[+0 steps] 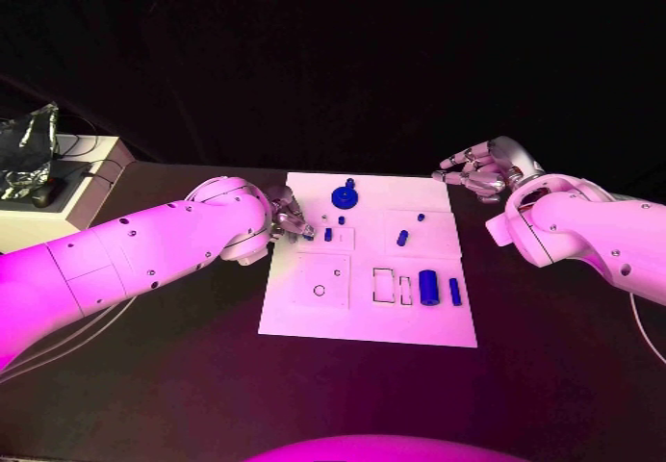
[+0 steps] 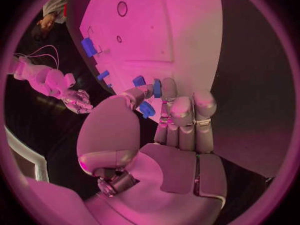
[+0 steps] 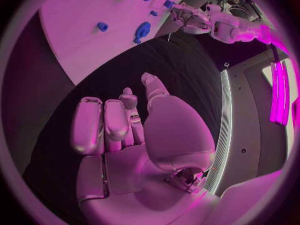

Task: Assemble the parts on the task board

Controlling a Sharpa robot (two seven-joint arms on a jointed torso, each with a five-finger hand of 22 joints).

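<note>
White rectangular task board (image 1: 368, 298) at the middle of the black table (image 1: 166, 385), long side running near to far. Blue disc-shaped part with a raised stem (image 1: 345, 197) near the board's far edge; small blue pegs (image 1: 327, 233) left of centre; one short slanted blue peg (image 1: 402, 238) right of centre; thick blue cylinder (image 1: 429, 284) and slim blue bar (image 1: 454, 292) side by side toward the near right, just beside outlined rectangular recesses (image 1: 385, 282); small round hole (image 1: 320, 290) in the near-left panel. Left hand (image 1: 288, 218) at the board's left edge, fingertips down on the surface; in the left wrist view, thumb and fingers (image 2: 169, 92) closed on a small blue part (image 2: 156, 88), with further blue pieces lying beyond, clear of the fingertips. Right hand (image 1: 479, 168) over the bare table just beyond the board's far-right corner, fingers (image 3: 94, 125) loosely curled, apart, holding nothing. White box (image 1: 63, 197) at the table's far left, carrying crumpled foil (image 1: 28, 144).
</note>
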